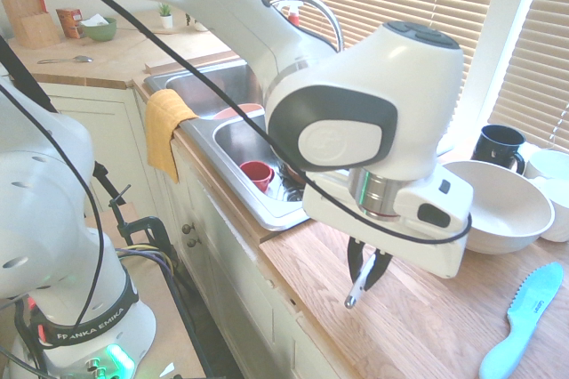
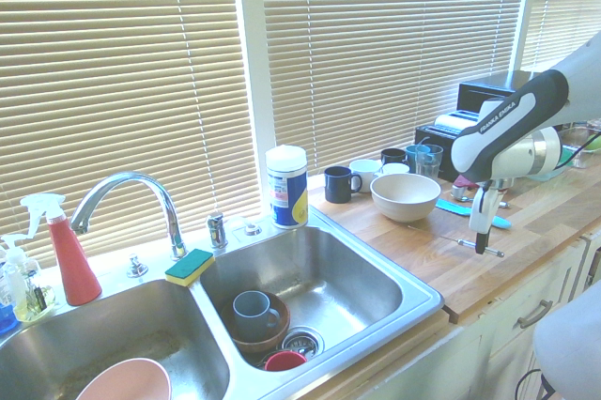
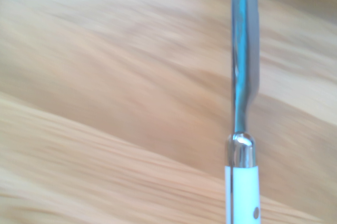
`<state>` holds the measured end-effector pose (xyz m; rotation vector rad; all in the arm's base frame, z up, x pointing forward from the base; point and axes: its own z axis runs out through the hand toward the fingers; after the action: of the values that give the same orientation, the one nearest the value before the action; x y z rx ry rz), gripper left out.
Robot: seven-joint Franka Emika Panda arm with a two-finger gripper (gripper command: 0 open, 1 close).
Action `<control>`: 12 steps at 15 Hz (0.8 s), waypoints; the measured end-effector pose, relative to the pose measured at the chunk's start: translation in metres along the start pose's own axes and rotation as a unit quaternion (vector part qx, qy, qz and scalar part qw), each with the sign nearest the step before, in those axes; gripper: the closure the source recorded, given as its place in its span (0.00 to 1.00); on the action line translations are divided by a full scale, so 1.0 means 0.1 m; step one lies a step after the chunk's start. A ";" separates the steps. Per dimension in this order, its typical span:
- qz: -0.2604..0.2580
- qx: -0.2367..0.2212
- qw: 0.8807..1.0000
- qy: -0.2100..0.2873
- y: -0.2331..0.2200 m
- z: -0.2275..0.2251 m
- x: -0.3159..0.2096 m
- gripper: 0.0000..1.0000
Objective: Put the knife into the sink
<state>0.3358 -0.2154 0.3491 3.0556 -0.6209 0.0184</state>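
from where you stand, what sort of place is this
A kitchen, by the look of it: a stainless steel double-basin sink with a curved chrome faucet, a green and yellow sponge beside it, and mugs and a large white bowl on the wooden countertop.

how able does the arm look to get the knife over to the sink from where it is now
Probably yes: the fingers already grip the knife, and the sink lies beside the counter, with no tall thing seen between them.

"FRANKA EMIKA" reads on the white arm (image 2: 512, 118) — at its base and along a link.
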 end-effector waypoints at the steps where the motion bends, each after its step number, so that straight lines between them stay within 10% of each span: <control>1: 0.009 -0.002 1.000 0.004 -0.19 -0.07 -0.07 1.00; 12: 0.174 0.023 0.982 0.074 -2.95 0.08 -0.54 1.00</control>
<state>0.4012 0.0773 0.3338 2.9079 -1.1446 0.2668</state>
